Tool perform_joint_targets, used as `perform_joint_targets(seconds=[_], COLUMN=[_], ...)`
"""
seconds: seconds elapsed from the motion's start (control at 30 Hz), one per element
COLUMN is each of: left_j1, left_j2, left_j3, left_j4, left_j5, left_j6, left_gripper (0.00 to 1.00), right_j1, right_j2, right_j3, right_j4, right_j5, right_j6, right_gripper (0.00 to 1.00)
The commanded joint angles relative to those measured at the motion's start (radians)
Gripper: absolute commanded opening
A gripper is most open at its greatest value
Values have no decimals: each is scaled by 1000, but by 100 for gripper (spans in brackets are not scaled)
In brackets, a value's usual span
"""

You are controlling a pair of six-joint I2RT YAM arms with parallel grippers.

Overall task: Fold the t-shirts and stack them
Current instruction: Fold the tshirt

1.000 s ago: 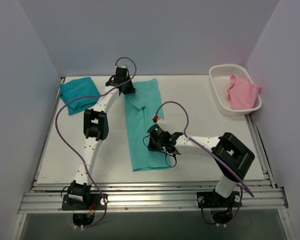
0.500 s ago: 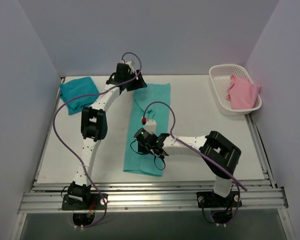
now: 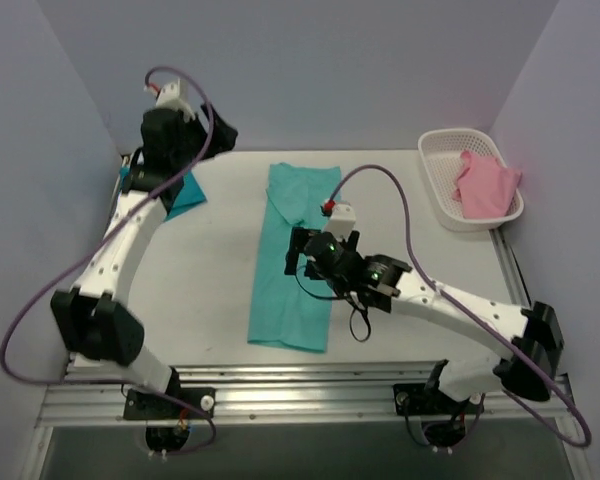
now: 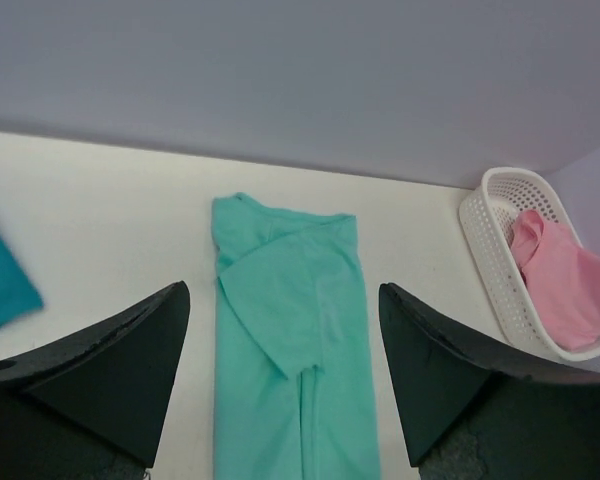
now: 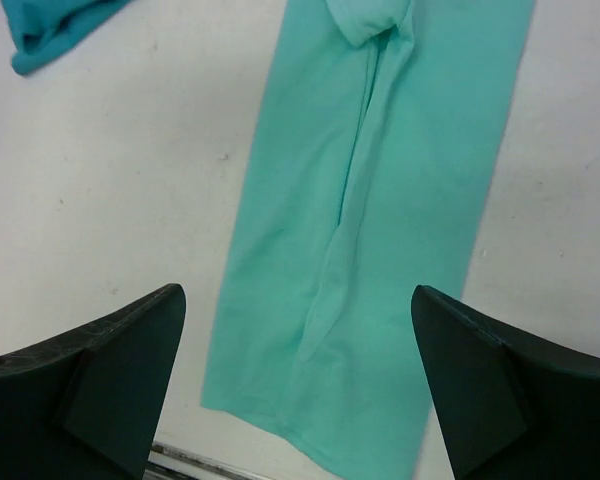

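The light mint t-shirt lies on the table as a long narrow strip, sleeves folded in, its collar end toward the back wall. It also shows in the lower middle of the left wrist view, mint t-shirt, and fills the right wrist view, mint t-shirt. The darker teal-blue t-shirt sits folded at the back left, mostly hidden by my left arm. My left gripper is raised high at the back left, open and empty. My right gripper hovers open over the strip's middle, holding nothing.
A white basket with a pink cloth stands at the back right. Side walls close in the table on the left and right. The table's front edge runs just below the strip's near end.
Both grippers opened and let go of the mint shirt, which now lies flat as a strip. My left arm swung up and back to the left. My right gripper lifted off the cloth.
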Motion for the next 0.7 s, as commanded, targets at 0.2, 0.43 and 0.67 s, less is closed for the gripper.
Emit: perform_joint_targets(seconds=[0.2,0.43,0.67], left_j1=[-199,-407,-534], left_j2=[-615,-830,-970], left_j3=[-903,-1142,-1253], left_j4=[86,-18,-153], left_j5=[-269,-363,-448], left_j6=[-174,-305,-444], left_gripper=[85,82,77], right_j1=[-5,12,14], right_j2=[-345,-432,-431], right_j3=[-382,-546,-650], right_j4=[-23,25,147], right_j5=[-66,-108,-184], right_j6=[60,149,241], right_gripper=[93,86,63])
